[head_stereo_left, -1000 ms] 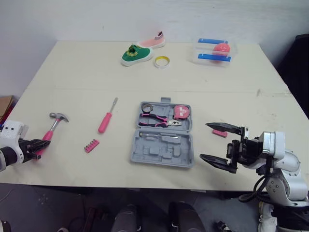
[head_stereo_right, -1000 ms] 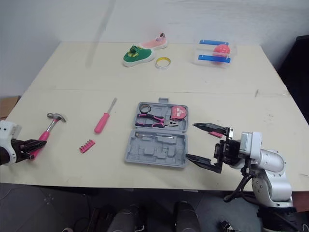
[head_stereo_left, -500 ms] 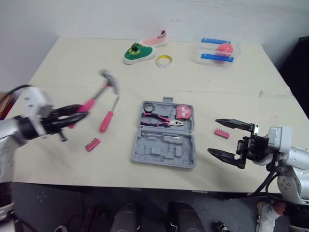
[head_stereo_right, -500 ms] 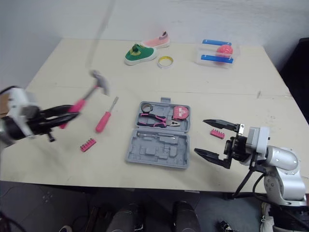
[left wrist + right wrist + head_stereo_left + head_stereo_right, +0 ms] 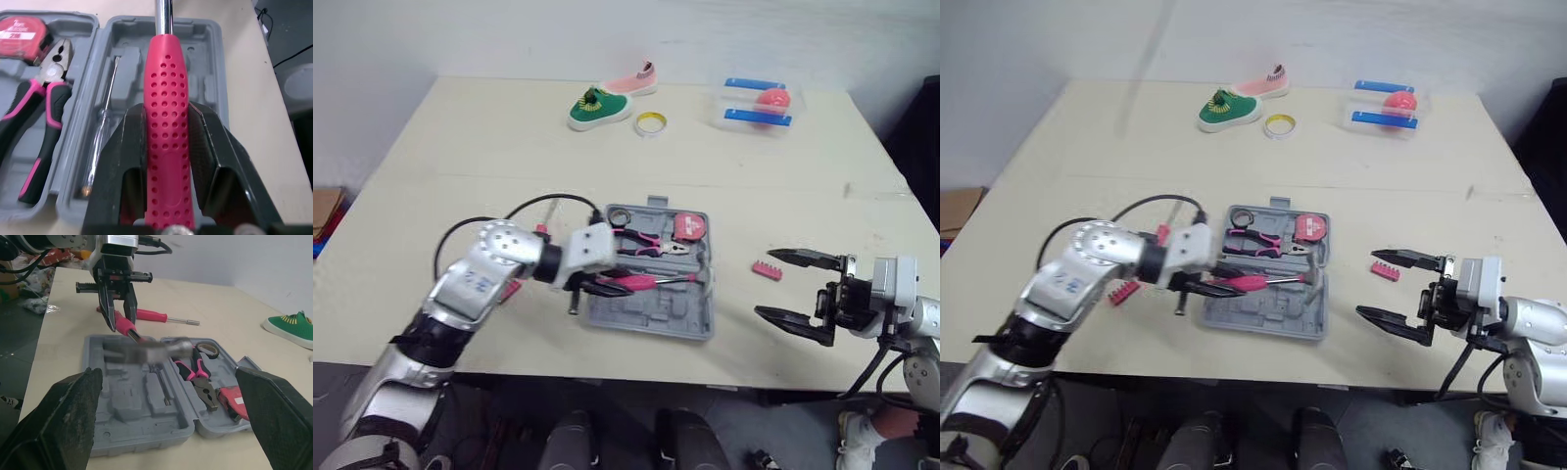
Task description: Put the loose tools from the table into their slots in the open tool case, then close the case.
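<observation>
Holding hammer (image 5: 631, 282) level across tool case (image 5: 651, 315), handle left, head right

We are listing a pale cream table (image 5: 460, 147) bearing one seam across its top, a plain white wall (image 5: 509, 34) rising behind it, a dark floor (image 5: 509, 411) showing below its near edge, brown cardboard (image 5: 325, 208) lying at the left, a black shape (image 5: 918, 127) standing at the right.

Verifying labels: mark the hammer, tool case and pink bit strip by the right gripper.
hammer (image 5: 166, 122): left wrist view, middle of pink handle.
tool case (image 5: 656, 315): left eye view, bare lower tray.
pink bit strip (image 5: 766, 269): left eye view, its middle.
</observation>
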